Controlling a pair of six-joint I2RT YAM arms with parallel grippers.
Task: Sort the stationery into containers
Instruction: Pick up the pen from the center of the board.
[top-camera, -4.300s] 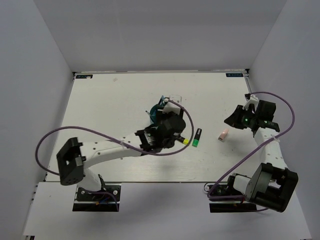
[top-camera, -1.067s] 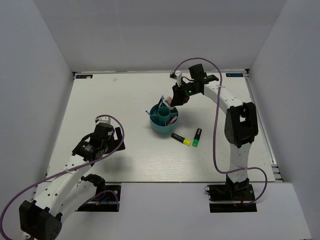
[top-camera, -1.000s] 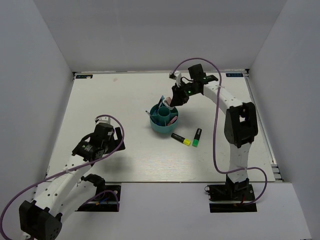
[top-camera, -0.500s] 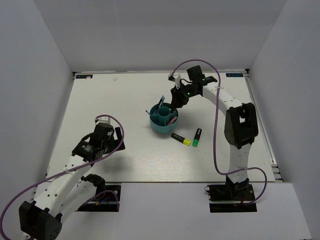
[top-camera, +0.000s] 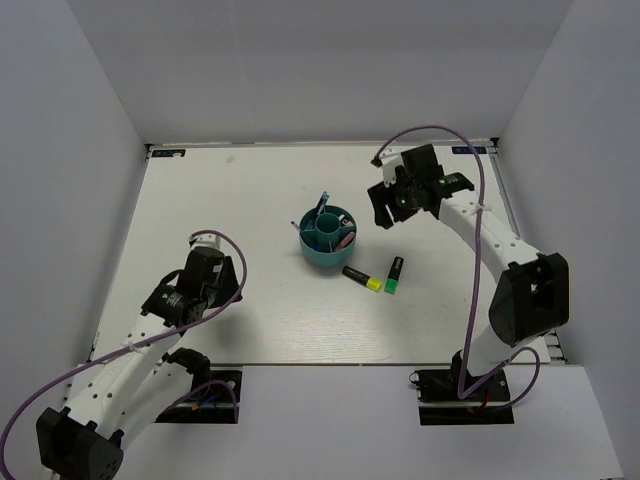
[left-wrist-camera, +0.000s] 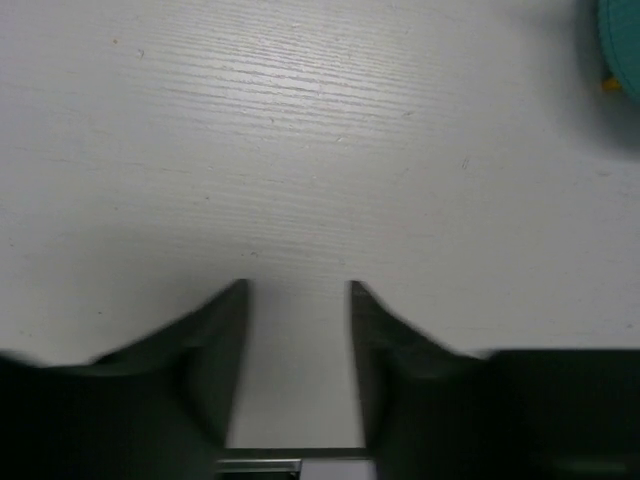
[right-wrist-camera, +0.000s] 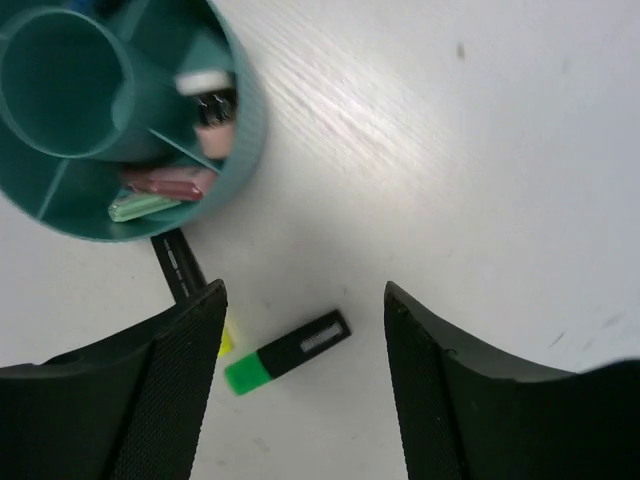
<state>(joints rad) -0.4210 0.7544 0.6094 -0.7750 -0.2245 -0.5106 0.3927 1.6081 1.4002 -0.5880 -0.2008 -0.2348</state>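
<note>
The left gripper hangs low over bare table, well apart from the organizer and at its 8 o'clock. Its jaws are a little apart and hold nothing. It looks idle for now.

The organizer sits near the table's middle. A blue pen sticks up at its 11 o'clock. In the ring compartments at 4 o'clock lie a pink pen and a pale green one. So most of the sorting looks done.

Two markers are not yet in. The yellow-cap marker lies on the table just beside the organizer at its 4 o'clock, and the green-cap marker lies just beyond it.

The right gripper hovers at the organizer's 2 o'clock, spread wide and empty, with the green-cap marker below its fingers. It seems best placed to take both.
</note>
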